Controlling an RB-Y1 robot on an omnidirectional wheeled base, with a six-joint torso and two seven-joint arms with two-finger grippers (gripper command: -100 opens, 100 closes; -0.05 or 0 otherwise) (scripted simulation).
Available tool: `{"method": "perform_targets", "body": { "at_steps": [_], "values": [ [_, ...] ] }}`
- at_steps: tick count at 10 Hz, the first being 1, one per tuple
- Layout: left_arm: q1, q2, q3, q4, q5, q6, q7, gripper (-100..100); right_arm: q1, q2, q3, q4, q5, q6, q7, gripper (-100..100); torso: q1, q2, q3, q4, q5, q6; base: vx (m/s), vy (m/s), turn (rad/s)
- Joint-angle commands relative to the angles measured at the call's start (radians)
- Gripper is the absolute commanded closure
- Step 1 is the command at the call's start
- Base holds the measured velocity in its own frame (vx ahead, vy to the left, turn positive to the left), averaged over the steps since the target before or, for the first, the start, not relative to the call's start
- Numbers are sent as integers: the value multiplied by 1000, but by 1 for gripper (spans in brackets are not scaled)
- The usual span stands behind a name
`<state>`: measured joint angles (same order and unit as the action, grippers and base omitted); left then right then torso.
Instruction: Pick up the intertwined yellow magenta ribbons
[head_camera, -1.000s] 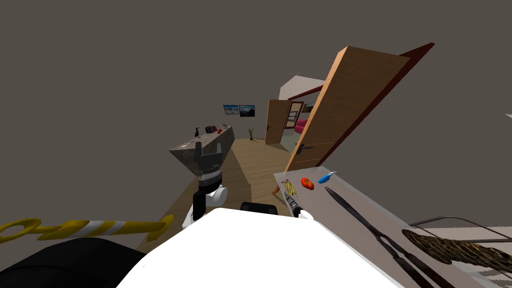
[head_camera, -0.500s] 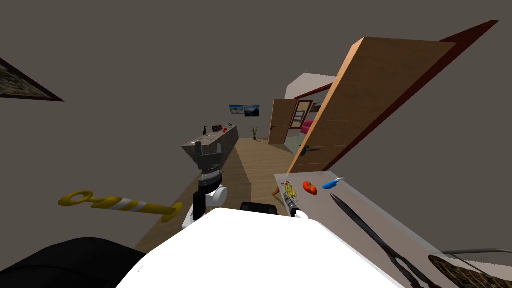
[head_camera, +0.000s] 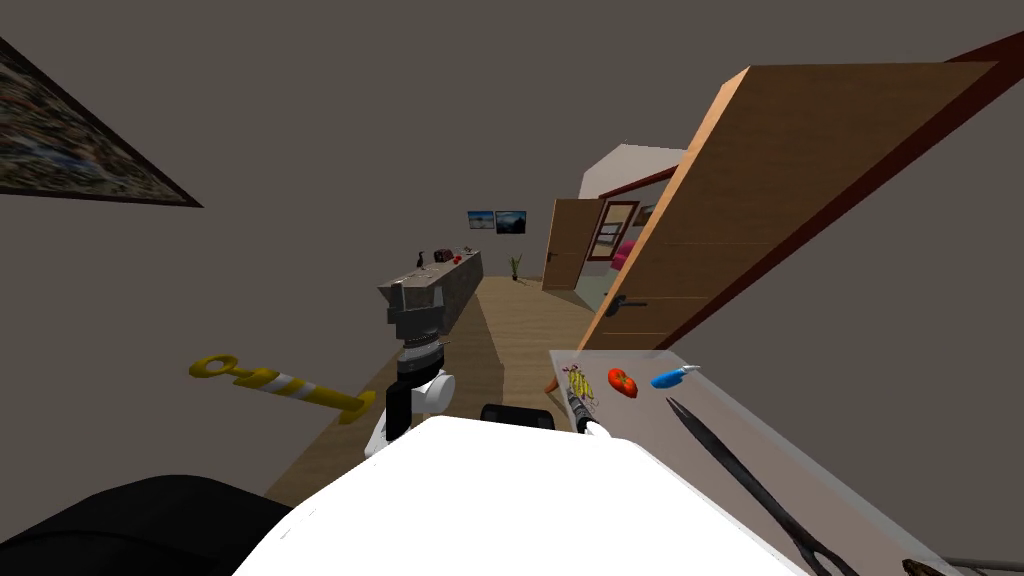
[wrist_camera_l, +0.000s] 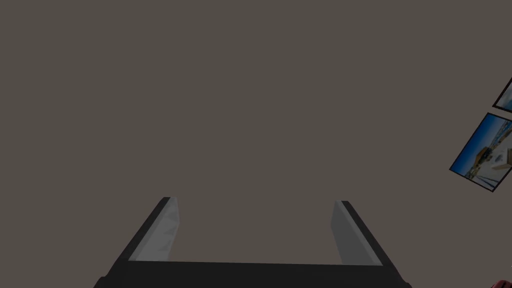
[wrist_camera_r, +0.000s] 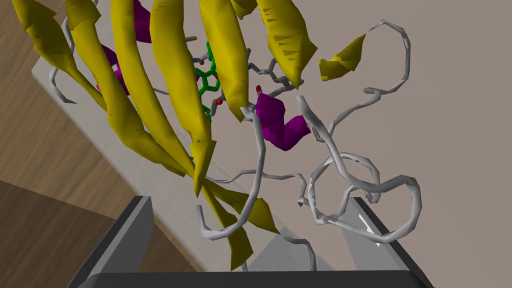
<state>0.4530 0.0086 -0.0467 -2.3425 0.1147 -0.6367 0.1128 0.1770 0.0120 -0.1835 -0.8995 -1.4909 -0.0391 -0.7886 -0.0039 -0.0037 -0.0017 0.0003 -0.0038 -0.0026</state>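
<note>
Two pincers checked.

Right pincer (wrist_camera_r: 250, 240): open. Its fingers stand apart on either side of the near end of the intertwined ribbons (wrist_camera_r: 170, 95). Contact w/ the fingers: cannot tell.

Ribbons: a bundle of yellow strips w/ magenta coils, thin grey loops and a small green bit in the middle. They lie on the grey desk (wrist_camera_r: 450, 100) at its left edge, close to the far left corner. Wood floor (wrist_camera_r: 50, 200) lies beyond that edge.

Other items on the desk, per head view:
- Red tomato-like item (head_camera: 622, 382), just beside the ribbons.
- Blue item (head_camera: 672, 376), by the far right corner.
- Long black tongs (head_camera: 745, 475), along the right edge, nearer the robot.

Left pincer (wrist_camera_l: 255, 230): open, nothing between its fingers. That arm is held up left of the desk, well apart from the ribbons.
</note>
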Motion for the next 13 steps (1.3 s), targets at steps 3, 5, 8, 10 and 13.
{"method": "perform_targets", "body": {
  "at_steps": [3,5,8,10,13],
  "values": [
    [0,0,0,0,0,0,0,0,13,-4,79,2,-22,-95,-64,-100,0,-1,0,0,-1,-2,-11,-47,151],
    [0,0,0,0,0,0,0,0,24,2,130,3,-31,-163,-114,-100,-4,-2,-1,1,-4,-4,-39,-93,242],
    [0,0,0,0,0,0,0,0,34,8,182,4,-41,-239,-164,-100,-7,-4,-2,0,-5,-3,-33,-86,143],
    [0,0,0,0,0,0,0,0,45,15,233,5,-50,-302,-214,-100,-4,-6,-3,0,-6,-5,-26,-62,227],
    [0,0,0,0,0,0,0,0,56,21,285,6,-59,-376,-264,-100,-3,-6,-3,0,-6,-5,-31,-51,147]
  ]
}}
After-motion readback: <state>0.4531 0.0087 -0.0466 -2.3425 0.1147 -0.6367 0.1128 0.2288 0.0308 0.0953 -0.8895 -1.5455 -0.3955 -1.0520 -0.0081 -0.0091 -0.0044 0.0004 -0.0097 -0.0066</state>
